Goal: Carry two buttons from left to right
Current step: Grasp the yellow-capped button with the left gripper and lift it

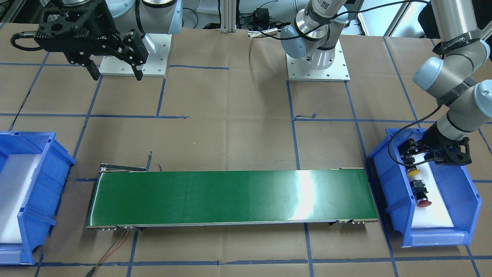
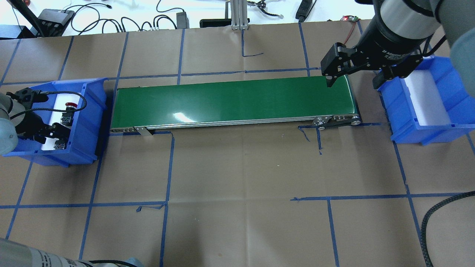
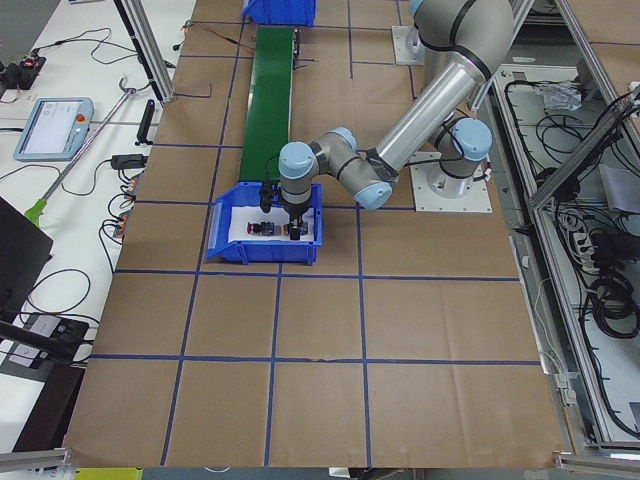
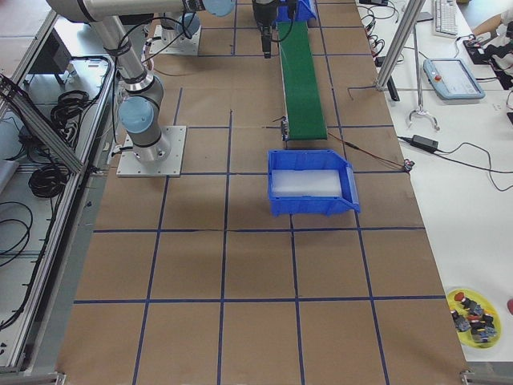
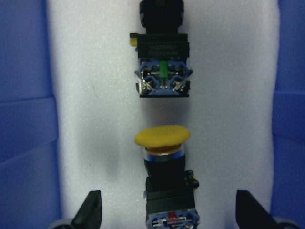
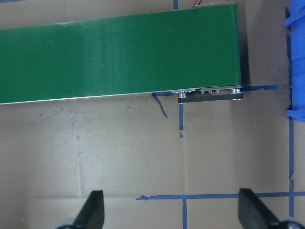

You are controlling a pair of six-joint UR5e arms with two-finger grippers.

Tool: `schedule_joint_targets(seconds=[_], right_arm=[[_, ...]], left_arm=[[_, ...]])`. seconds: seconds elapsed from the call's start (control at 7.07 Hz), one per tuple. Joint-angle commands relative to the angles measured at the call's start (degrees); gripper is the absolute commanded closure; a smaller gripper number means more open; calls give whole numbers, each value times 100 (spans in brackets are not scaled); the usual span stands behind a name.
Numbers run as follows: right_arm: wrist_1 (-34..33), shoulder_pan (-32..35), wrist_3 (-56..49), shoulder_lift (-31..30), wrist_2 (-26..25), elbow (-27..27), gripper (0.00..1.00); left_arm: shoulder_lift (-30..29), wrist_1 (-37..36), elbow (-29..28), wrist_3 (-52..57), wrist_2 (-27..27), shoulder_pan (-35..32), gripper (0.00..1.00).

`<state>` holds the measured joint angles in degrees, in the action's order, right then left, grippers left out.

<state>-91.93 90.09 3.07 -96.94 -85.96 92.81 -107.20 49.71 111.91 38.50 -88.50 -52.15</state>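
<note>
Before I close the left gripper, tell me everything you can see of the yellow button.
The yellow button lies on its side on the white foam liner of the blue bin. It has a glossy yellow mushroom cap, a metallic ring, a black collar and a dark square switch body, cut off at the wrist view's edge. The cap faces the red button, with a gap between them. The left gripper is open, its fingers either side of the body, not touching.
</note>
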Motion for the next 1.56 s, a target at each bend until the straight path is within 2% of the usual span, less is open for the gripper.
schedule_joint_targets(seconds=[0.0, 0.28, 0.71, 0.99, 1.27, 1.41], right_arm=[[0, 0, 0, 0, 0, 0, 0], [0, 0, 0, -9, -8, 0, 0], [18, 9, 0, 0, -9, -26, 0], [9, 9, 0, 0, -9, -35, 0], [0, 9, 9, 9, 0, -35, 0], [9, 9, 9, 0, 0, -35, 0]], left_arm=[[-38, -32, -3, -9, 17, 4, 7], [-55, -32, -3, -10, 35, 4, 17], [-73, -32, 6, -10, 53, 4, 44], [-73, -32, 67, -10, 53, 4, 58], [-56, -32, 33, -27, 53, 12, 86], [49, 20, -46, -27, 53, 21, 91]])
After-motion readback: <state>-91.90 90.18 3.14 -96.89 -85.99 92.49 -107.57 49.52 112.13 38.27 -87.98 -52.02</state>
